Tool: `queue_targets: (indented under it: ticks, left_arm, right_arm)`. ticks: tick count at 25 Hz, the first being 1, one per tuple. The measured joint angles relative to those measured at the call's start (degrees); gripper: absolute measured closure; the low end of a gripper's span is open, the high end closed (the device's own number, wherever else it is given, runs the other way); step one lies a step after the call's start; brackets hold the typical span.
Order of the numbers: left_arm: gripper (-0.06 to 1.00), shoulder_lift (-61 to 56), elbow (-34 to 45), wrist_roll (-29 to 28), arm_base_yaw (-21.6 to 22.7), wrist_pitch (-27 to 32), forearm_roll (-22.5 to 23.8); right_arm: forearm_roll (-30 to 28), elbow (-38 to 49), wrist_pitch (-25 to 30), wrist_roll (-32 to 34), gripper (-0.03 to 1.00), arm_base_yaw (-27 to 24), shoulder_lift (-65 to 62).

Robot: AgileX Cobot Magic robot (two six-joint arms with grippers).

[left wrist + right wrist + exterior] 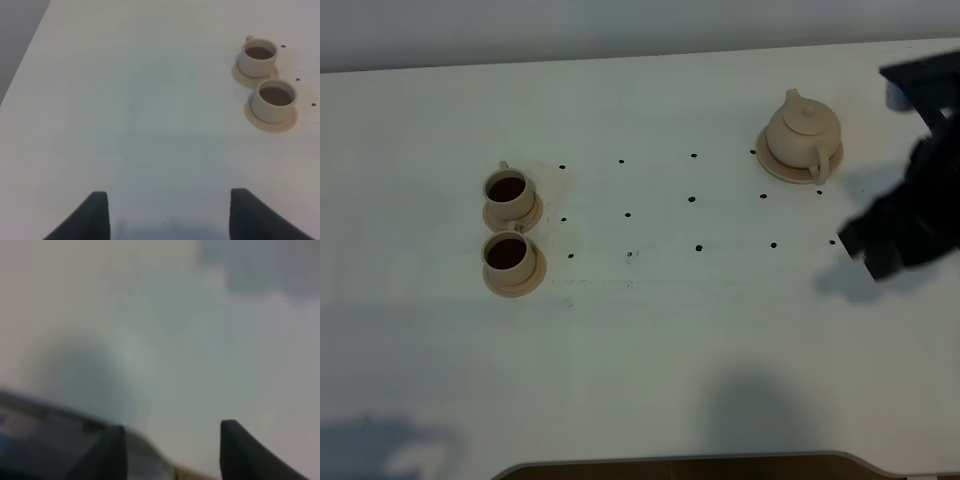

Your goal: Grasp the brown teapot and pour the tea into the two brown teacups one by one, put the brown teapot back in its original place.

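Observation:
The brown teapot (803,127) stands upright on its flat round disc (780,171) at the back right of the white table, lid on. The two brown teacups sit on their saucers at the left, one behind (509,193) the other (509,255). Both hold dark tea. They also show in the left wrist view (259,55) (274,97). My right gripper (866,255) is open and empty, in front of and to the right of the teapot, apart from it; its wrist view (170,440) is blurred. My left gripper (170,212) is open and empty over bare table, well short of the cups.
Small black dots (692,199) mark the table between the cups and the teapot. The table's front edge (680,465) runs along the bottom of the high view. Its left edge (22,55) shows in the left wrist view.

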Motion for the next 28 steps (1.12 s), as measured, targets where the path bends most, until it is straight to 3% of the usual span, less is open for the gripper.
queue_targets:
  ticks: [8, 16, 22, 28]
  left_arm:
    - [0.39, 0.00, 0.00, 0.00, 0.00, 0.00, 0.00]
    - [0.39, 0.00, 0.00, 0.00, 0.00, 0.00, 0.00]
    - [0.39, 0.00, 0.00, 0.00, 0.00, 0.00, 0.00]
    - [0.39, 0.00, 0.00, 0.00, 0.00, 0.00, 0.00]
  right_arm:
    - [1.63, 16.88, -0.11, -0.41, 0.53, 1.50, -21.64]
    - [2.26, 27.97, -0.48, -3.98, 0.53, 1.50, -40.00]
    - [2.32, 33.61, -5.70, -4.95, 0.53, 1.50, -48.89]
    - [2.51, 33.76, -6.72, -5.00, 0.53, 1.50, -50.46]
